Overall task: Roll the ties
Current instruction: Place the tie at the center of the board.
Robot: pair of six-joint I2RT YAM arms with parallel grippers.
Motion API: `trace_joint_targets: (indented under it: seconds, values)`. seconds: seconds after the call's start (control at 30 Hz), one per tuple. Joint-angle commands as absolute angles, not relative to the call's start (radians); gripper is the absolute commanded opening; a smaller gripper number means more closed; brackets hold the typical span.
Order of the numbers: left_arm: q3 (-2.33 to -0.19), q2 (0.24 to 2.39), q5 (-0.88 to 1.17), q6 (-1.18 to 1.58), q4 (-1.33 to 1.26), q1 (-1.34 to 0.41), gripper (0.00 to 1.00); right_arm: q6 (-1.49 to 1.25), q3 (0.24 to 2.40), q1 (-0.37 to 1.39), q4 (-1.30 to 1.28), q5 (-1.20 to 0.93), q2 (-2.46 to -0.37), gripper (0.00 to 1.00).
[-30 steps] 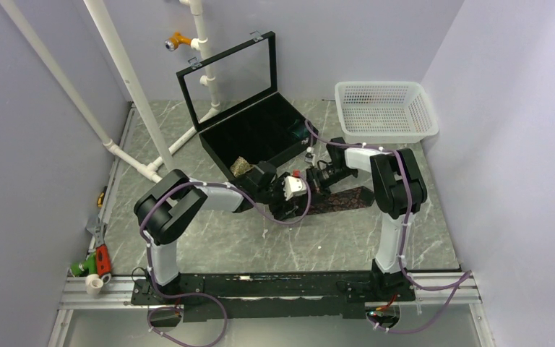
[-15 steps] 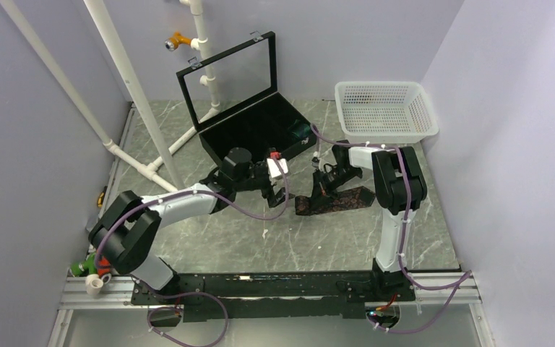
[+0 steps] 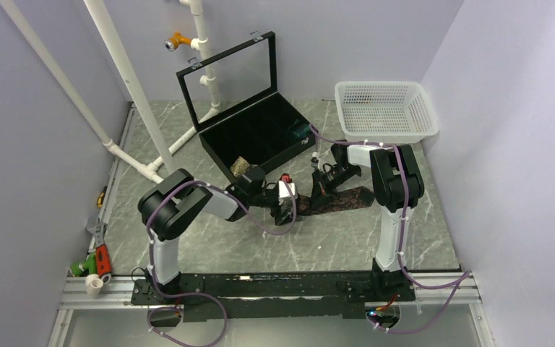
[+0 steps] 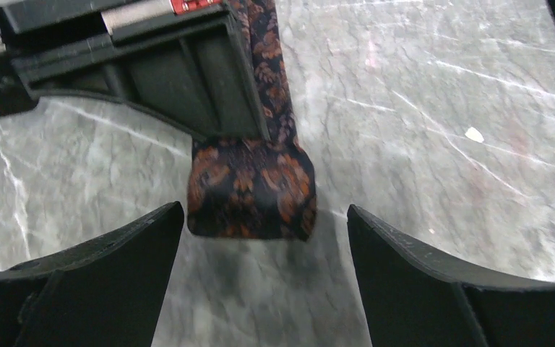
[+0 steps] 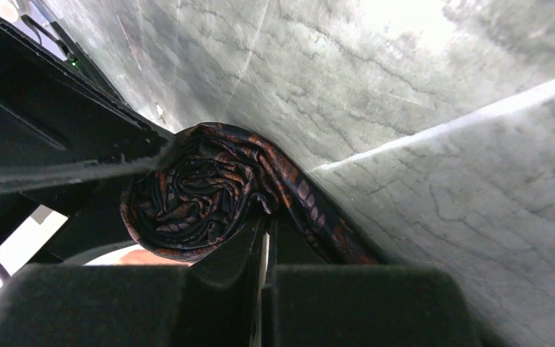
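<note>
Risk here sits mostly with the half-formed coil. The dark brown-maroon tie (image 3: 340,199) lies on the table (image 3: 209,238) near its middle, a little toward the right edge. Its loose tail runs off to the right, and its left end is wound into a small roll. The right gripper (image 5: 260,230) is clenched on that roll, its two fingers pressed together with fabric pinched at their tips. The left gripper (image 4: 262,217) is released, jaws spread wide to either side of the roll's flat face and touching nothing.

If the right gripper lets go before the left one closes, the springy fabric will probably relax and the turns will open. If the left fingers close too low, they may scrape the marble. They may also catch only the outer layer, which would peel it away from the core. The two grippers are very close together, so a slightly off approach could knock one finger against the other. A pull along the tie could also drag the tail and skew the roll.

A tan tie (image 3: 242,166), already rolled, sits in the black case (image 3: 256,134) by the far edge, with what looks like a teal tie (image 3: 300,132) deeper inside. A white basket (image 3: 386,85) stands at the far right corner.
</note>
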State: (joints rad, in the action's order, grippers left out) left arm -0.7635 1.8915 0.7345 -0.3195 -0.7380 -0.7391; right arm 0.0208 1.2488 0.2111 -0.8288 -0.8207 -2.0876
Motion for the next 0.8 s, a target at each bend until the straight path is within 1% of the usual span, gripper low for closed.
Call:
trace_joint_targets:
  seconds: [0.0, 0.1, 0.2, 0.33, 0.47, 0.57, 0.63, 0.7, 0.77]
  values:
    - [-0.864, 1.956, 0.763, -0.337, -0.860, -0.761, 0.87, 0.098, 1.260, 0.215, -0.754, -0.628, -2.142, 0.00]
    - [-0.887, 2.000, 0.719, -0.342, -0.866, -0.780, 0.80, 0.103, 1.264, 0.215, -0.755, -0.632, -2.143, 0.00]
    - [-0.904, 2.033, 0.696, -0.353, -0.843, -0.788, 0.69, 0.099, 1.270, 0.216, -0.754, -0.644, -2.144, 0.00]
    - [-0.885, 2.022, 0.653, -0.409, -0.756, -0.788, 0.50, 0.103, 1.264, 0.218, -0.752, -0.669, -2.130, 0.00]
    - [-0.864, 2.000, 0.654, -0.369, -0.639, -0.753, 0.32, 0.114, 1.278, 0.216, -0.795, -0.711, -2.089, 0.00]
    - [-0.854, 1.981, 0.666, -0.333, -0.563, -0.721, 0.14, 0.127, 1.281, 0.189, -0.841, -0.751, -2.003, 0.09]
    - [-0.844, 1.969, 0.683, -0.341, -0.520, -0.712, 0.09, 0.137, 1.279, 0.158, -0.858, -0.768, -1.947, 0.16]
    - [-0.833, 1.960, 0.709, -0.364, -0.489, -0.706, 0.09, 0.142, 1.275, 0.133, -0.847, -0.733, -1.918, 0.17]
    - [-0.829, 1.959, 0.744, -0.386, -0.460, -0.704, 0.09, 0.152, 1.269, 0.126, -0.821, -0.657, -1.928, 0.16]
